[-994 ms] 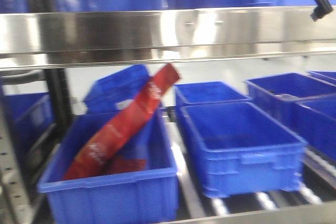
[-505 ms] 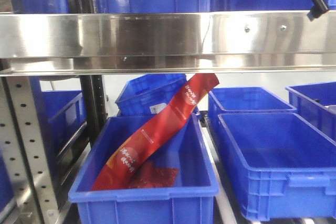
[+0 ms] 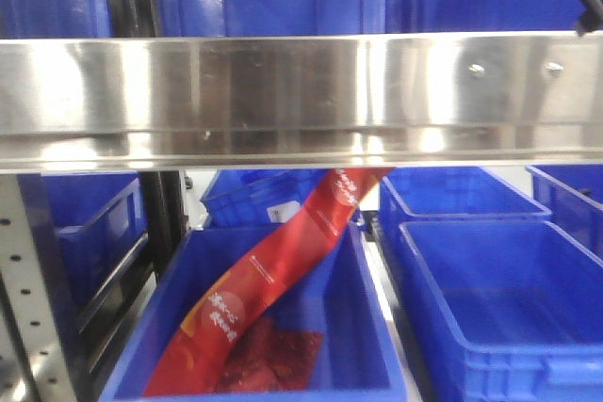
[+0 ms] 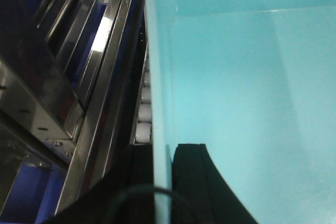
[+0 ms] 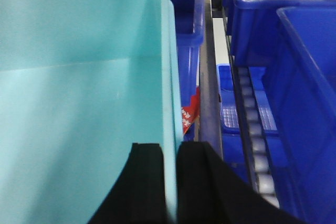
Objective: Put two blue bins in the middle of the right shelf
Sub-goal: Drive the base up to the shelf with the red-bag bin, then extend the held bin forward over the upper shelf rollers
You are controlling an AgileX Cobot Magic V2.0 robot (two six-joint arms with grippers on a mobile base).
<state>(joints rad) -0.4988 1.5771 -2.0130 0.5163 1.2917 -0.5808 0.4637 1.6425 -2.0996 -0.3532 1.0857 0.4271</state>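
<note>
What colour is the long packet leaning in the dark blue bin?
The long packet is red with white lettering, clearest in the front-facing view.

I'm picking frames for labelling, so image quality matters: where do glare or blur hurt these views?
Front view: bright glare patches on the steel shelf beam; the red bag stays readable. Left wrist view: soft focus, a reflection streak on the shelf rails. Right wrist view: the aqua bin wall is close and featureless.
</note>
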